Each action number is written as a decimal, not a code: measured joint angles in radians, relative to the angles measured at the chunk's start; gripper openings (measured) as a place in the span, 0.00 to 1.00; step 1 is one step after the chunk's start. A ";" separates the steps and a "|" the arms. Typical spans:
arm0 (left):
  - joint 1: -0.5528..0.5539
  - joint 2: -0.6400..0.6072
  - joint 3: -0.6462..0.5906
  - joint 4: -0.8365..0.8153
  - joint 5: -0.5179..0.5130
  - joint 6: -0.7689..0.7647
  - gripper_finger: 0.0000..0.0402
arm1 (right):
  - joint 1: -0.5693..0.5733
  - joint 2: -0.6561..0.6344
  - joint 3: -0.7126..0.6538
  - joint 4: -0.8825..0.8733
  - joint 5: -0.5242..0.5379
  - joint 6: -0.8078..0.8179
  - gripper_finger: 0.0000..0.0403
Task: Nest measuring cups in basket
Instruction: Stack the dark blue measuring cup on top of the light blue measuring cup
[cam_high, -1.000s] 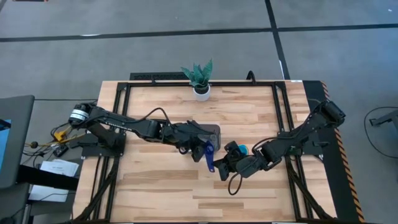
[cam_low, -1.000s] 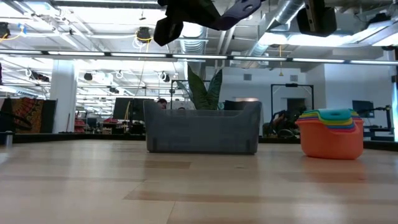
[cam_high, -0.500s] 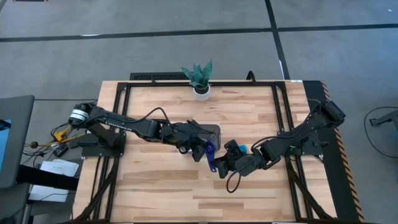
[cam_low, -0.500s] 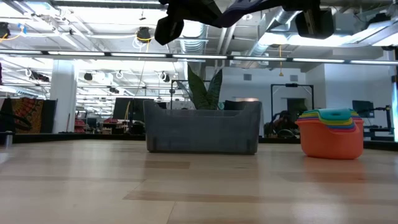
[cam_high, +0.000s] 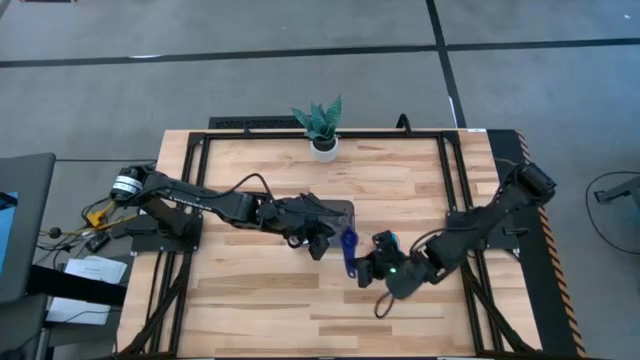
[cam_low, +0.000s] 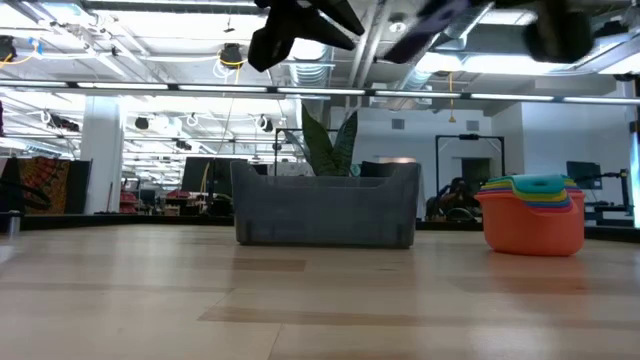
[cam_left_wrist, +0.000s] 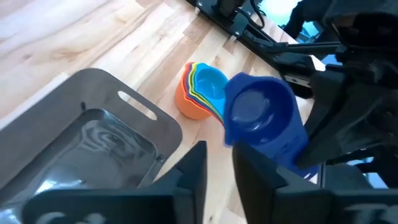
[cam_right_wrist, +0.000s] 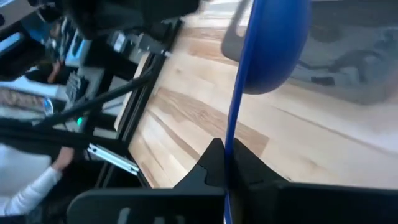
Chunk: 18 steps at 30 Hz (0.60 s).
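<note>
Right wrist view: right claw (cam_right_wrist: 229, 163) pinches the dark blue cup (cam_right_wrist: 273, 43) by its handle.
Left claw (cam_left_wrist: 217, 163), slightly parted and empty, hangs just beside that cup, over the basket (cam_left_wrist: 93, 134).

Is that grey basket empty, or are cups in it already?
Empty. The left wrist view shows the basket with a bare bottom; the stacked cups sit beside it on the table.
</note>
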 joint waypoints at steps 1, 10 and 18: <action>0.000 0.000 0.000 0.001 -0.008 0.004 0.18 | 0.022 -0.004 -0.016 0.000 0.025 0.039 0.02; 0.046 0.000 0.000 0.030 0.040 0.090 0.34 | 0.217 -0.010 -0.129 0.018 0.274 0.316 0.02; 0.061 0.023 0.000 0.076 0.090 0.242 0.33 | 0.356 -0.010 -0.242 0.023 0.482 0.531 0.01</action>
